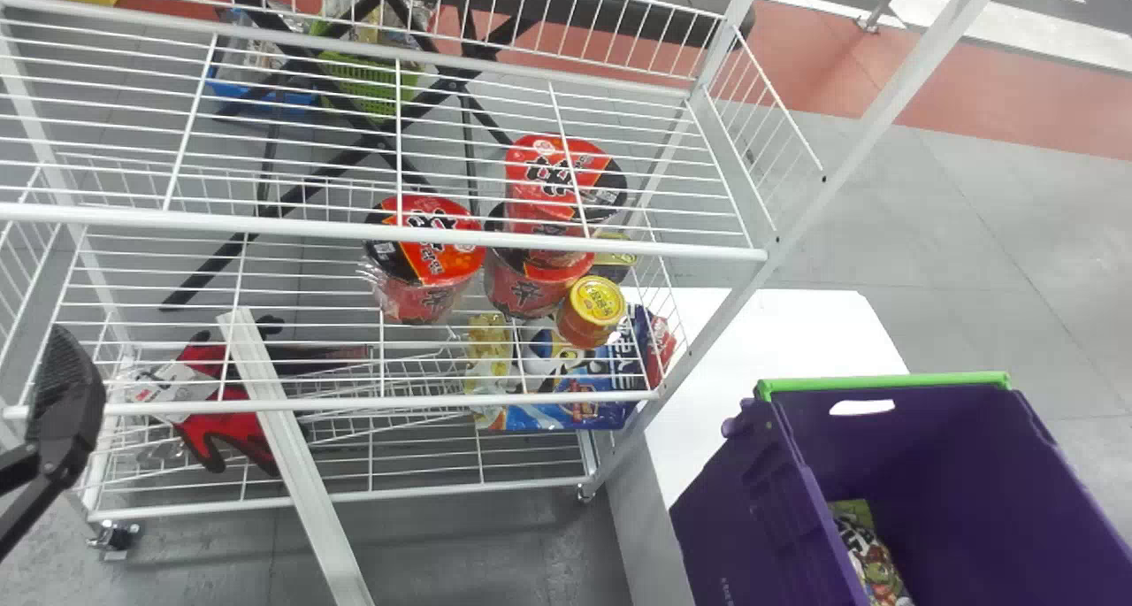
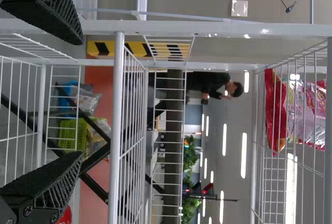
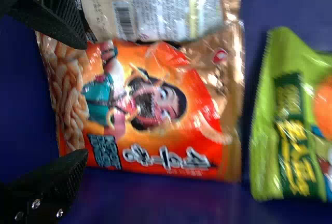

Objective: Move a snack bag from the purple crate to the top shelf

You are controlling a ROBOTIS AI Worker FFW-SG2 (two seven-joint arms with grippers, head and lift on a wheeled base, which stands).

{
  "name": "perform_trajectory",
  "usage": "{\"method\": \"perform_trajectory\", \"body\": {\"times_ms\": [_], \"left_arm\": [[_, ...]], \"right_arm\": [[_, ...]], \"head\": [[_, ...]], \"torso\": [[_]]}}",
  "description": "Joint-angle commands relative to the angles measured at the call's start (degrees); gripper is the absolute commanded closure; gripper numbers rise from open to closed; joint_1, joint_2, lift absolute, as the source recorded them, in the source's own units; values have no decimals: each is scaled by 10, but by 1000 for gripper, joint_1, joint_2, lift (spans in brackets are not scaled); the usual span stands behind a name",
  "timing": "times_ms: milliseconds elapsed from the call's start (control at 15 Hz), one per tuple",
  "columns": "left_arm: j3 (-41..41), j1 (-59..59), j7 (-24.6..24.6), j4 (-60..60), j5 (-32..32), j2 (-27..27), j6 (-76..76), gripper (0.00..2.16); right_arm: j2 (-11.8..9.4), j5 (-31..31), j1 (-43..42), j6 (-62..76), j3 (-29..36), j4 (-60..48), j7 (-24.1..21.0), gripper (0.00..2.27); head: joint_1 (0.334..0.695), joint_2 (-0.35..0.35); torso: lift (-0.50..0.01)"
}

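Floor: grey tiles [image 1: 973, 234], near side of red band [image 1: 973, 102].
Table: white top [image 1: 796, 332], nearer than red band.
Frame: black crossed legs [image 1: 455, 84], against red band.
Plants: green [image 2: 190, 156], beyond red band.
Ceiling lights: white strips [image 2: 244, 155], higher than red band.

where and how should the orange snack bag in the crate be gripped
Probably pinched across the middle of the orange snack bag, coming down through the open top of the purple crate: its broad printed face is turned to the right gripper, whose fingers stand open.
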State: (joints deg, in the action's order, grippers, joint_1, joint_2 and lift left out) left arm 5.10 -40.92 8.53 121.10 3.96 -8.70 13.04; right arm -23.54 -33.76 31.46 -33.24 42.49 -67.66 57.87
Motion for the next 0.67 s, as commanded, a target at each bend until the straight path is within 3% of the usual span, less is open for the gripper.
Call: {"method": "perform_trajectory", "body": {"times_ms": [0, 400, 600], "left_arm": [[0, 1, -2, -2, 2, 0, 2, 39], [-3, 0, -3, -3, 7, -2, 2, 39], [-6, -1, -4, -3, 10, -3, 2, 39]], "right_arm": [[-5, 14, -2, 11, 9, 7, 8, 103], [-49, 5, -31, 25, 7, 67, 70, 147], [-49, -16, -32, 22, -6, 70, 73, 194]], "head": [[695, -350], [695, -350], [695, -350]], "torso": [[-454], [-454], [-454]]}}
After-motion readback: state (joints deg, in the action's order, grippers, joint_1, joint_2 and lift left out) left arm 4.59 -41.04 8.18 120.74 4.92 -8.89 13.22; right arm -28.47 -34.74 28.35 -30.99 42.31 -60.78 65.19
